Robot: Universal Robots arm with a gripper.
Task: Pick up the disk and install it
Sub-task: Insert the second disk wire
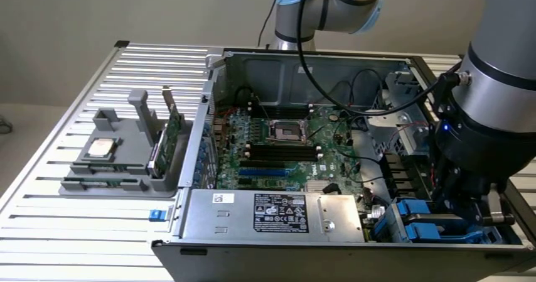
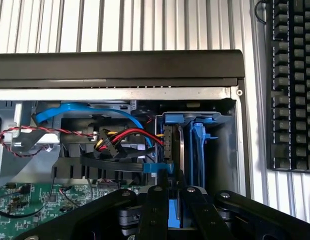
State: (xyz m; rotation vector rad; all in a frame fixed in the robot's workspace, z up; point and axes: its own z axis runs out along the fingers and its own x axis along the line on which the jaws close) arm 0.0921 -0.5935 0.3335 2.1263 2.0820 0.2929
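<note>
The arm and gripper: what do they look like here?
The arm has silver-grey tube sections with light blue joint caps, and a black cable runs along it. The wrist section is black with a small blue light. The gripper is black, with angular linked fingers joined by round pins.

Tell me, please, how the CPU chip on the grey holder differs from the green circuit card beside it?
The CPU chip is silver and squarish; the green circuit card is green and elongated. The chip lies flat on the grey holder; the card stands on edge in it. Both sit outside the computer case, away from the gripper.
</note>
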